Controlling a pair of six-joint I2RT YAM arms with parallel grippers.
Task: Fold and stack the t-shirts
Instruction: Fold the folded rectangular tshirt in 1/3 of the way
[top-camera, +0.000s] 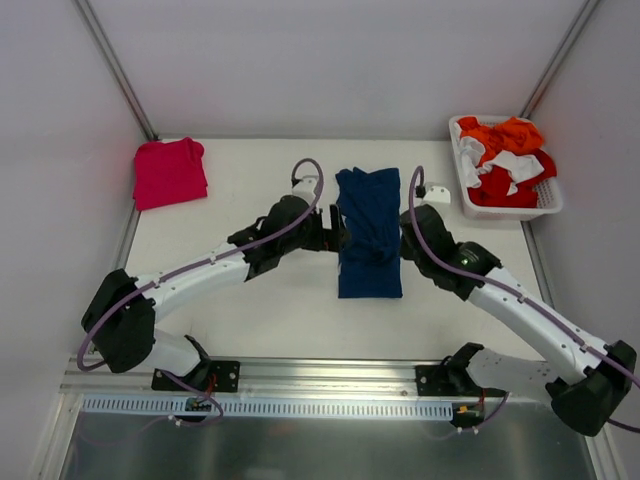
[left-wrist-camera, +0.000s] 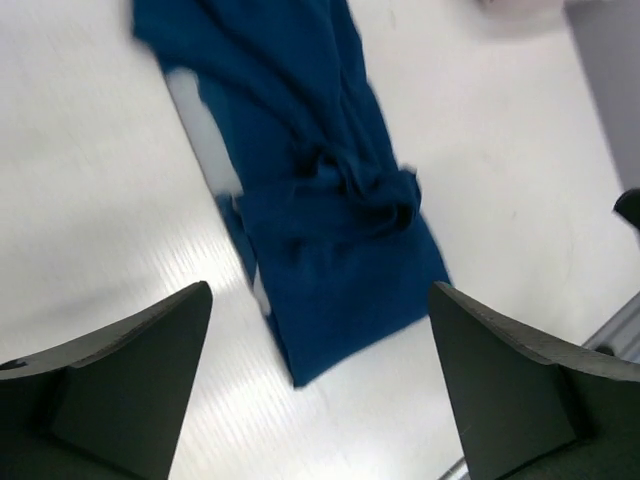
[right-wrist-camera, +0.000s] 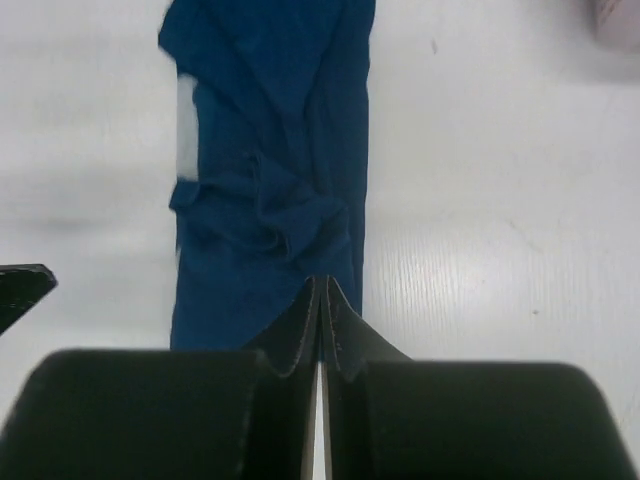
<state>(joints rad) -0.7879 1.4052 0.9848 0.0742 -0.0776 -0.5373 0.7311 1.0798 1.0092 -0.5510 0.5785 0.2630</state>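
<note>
The dark navy t-shirt (top-camera: 368, 232) lies in the middle of the table, folded into a long narrow strip with a rumpled bunch at mid-length. It also shows in the left wrist view (left-wrist-camera: 320, 220) and the right wrist view (right-wrist-camera: 270, 170). The pinkish-red t-shirt (top-camera: 168, 172) lies folded at the back left corner. My left gripper (top-camera: 334, 240) is at the strip's left edge, open and empty (left-wrist-camera: 320, 380), about halfway along it. My right gripper (top-camera: 407, 230) is at the strip's right edge, its fingers pressed together (right-wrist-camera: 321, 285) with no cloth seen between them.
A white basket (top-camera: 510, 212) with orange, red and white cloth stands at the back right. Grey walls enclose the table; a metal rail runs along the near edge.
</note>
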